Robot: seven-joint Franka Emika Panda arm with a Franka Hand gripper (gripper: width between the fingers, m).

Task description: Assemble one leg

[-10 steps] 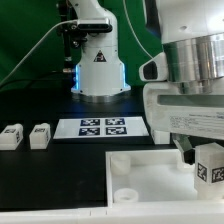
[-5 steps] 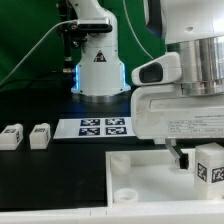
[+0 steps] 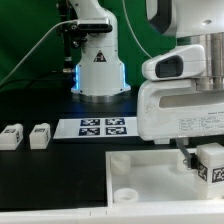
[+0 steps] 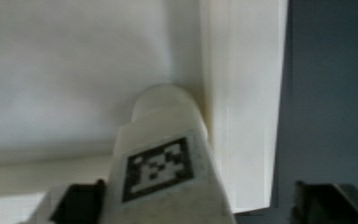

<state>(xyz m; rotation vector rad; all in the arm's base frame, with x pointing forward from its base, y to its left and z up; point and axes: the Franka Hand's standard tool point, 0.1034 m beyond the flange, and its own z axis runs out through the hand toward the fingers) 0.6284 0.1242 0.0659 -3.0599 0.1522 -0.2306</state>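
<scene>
White glossy arm [image 3: 185,75] on a rounded base [image 3: 99,70] glowing blue.

Even, bright light falls on the exterior view; the arm [image 3: 190,90] close to the lens is soft and overexposed, while the black table [image 3: 60,165] stays dark. The wrist view is blurred, the leg [image 4: 162,150] casting a soft shadow.

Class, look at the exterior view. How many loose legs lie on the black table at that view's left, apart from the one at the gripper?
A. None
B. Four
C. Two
C: two small white legs with tags, one leg and a second leg, lie side by side on the table at the exterior view's left, beside the marker board.
</scene>
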